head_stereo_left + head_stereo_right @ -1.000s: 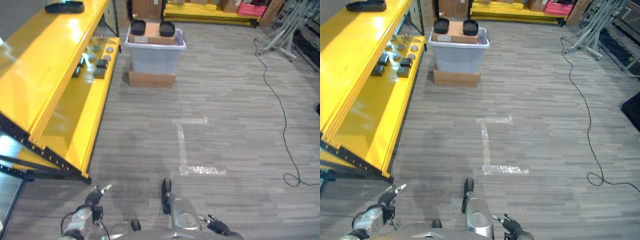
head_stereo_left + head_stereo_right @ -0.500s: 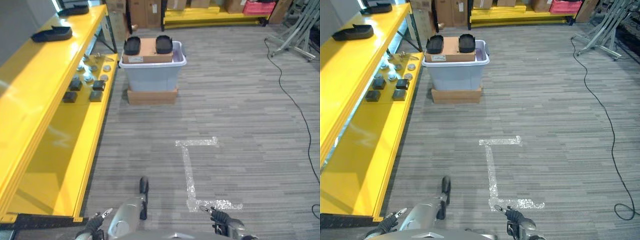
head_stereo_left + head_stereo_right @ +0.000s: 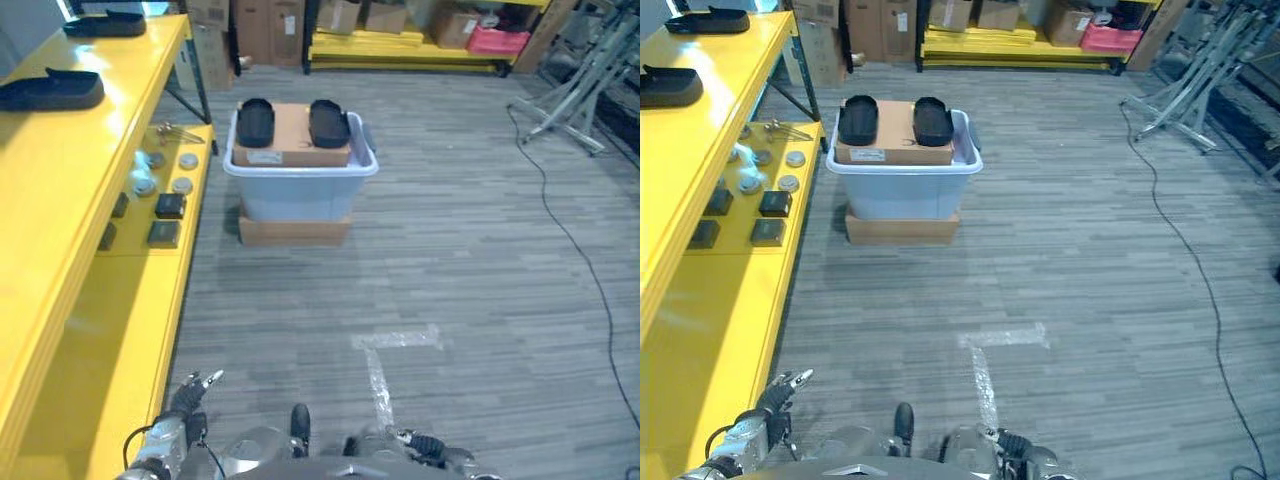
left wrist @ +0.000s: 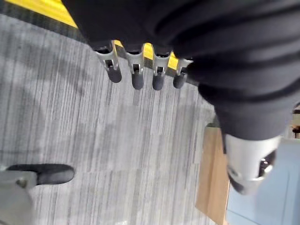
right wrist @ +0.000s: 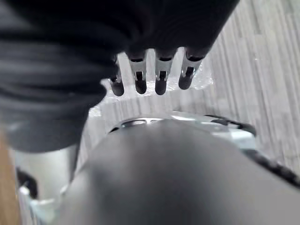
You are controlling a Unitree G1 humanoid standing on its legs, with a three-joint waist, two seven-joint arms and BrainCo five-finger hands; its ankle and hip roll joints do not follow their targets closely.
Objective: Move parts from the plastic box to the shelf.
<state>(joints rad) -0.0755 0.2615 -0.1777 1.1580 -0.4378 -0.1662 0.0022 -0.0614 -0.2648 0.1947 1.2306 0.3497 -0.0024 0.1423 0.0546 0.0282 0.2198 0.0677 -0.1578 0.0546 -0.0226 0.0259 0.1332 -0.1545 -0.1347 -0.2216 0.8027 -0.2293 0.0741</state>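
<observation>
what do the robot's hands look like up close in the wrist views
Both match: the left hand and the right hand each have a row of slim silver fingers ending in rounded dark tips. A dark ribbed cover wraps the back of each hand and the wrist. A smooth silver-grey thumb stands apart from the fingers.

One plastic box (image 3: pixel 300 185), two shelves (image 3: pixel 60 190).

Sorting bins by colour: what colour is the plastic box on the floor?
Pale grey-blue plastic box, clearest in the left eye view.
</observation>
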